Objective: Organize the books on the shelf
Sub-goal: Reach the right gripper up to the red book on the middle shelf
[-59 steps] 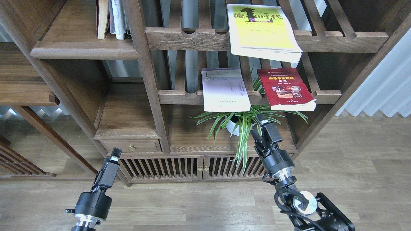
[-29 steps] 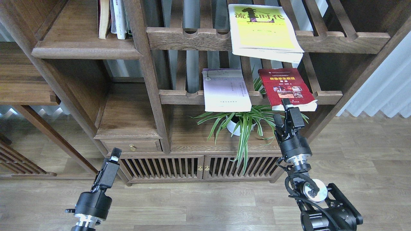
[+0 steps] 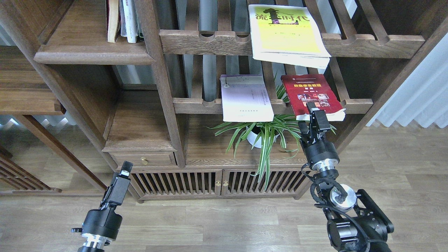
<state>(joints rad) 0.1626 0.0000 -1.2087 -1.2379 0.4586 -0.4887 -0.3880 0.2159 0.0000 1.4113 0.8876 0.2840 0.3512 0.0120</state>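
Three books lie flat on slatted racks. The yellow-green book (image 3: 285, 33) rests on the upper rack. The pale lavender book (image 3: 246, 98) and the dark red book (image 3: 309, 92) sit side by side on the lower rack, overhanging its front rail. My right gripper (image 3: 306, 115) is at the red book's front edge, open, with one finger (image 3: 310, 106) over the cover and the other below. My left gripper (image 3: 126, 168) hangs low at the left, far from the books, seen edge-on. The solid shelf (image 3: 91, 52) is at the upper left.
Cream and white books (image 3: 122, 21) stand at the back right of the solid shelf. A potted spider plant (image 3: 262, 134) sits under the lower rack, just left of my right arm. A thick upright post (image 3: 161, 84) separates the shelf from the racks. Below is a slatted cabinet (image 3: 217, 182).
My right gripper has risen and moved right, from in front of the plant to the red book's front edge. The left arm has not moved, and the books lie as before.
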